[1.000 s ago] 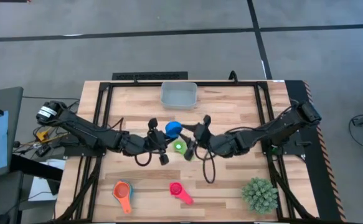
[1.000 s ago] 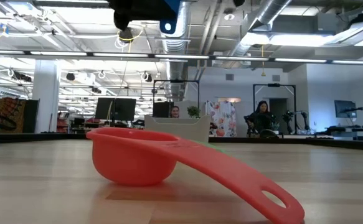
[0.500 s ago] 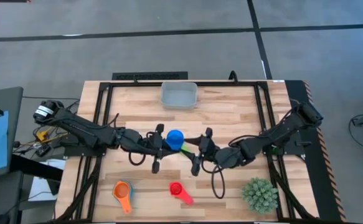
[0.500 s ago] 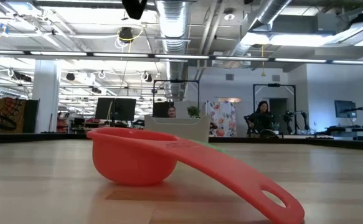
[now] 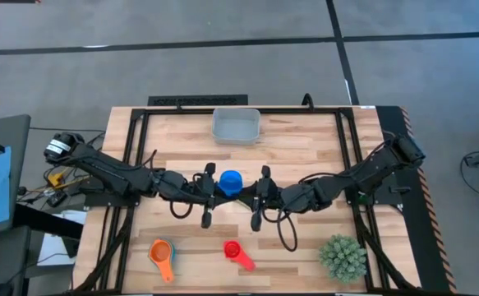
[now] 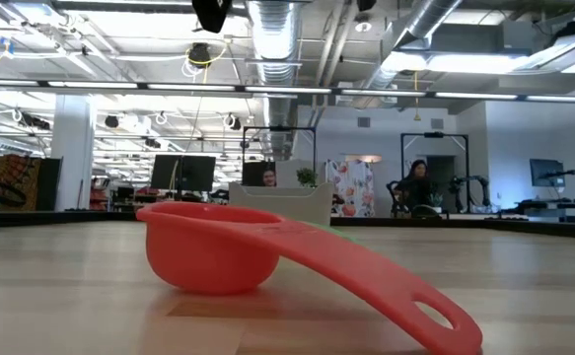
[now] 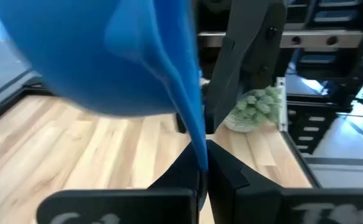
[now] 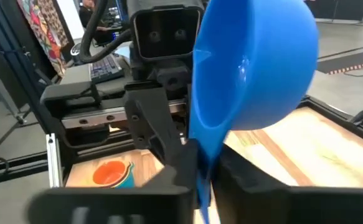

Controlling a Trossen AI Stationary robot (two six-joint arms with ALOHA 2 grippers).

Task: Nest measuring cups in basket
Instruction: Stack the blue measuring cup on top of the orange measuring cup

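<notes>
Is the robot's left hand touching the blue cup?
Touching. The left wrist view shows the blue cup with its handle running down into the left hand, pinched between its dark fingers.

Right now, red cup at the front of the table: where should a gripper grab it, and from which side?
Take the flat handle, coming straight down from above and closing across its narrow width. The red cup sits upright on its bowl, and the handle juts from the rim toward the front right, clear of the orange cup. The left gripper holds the blue cup.
</notes>
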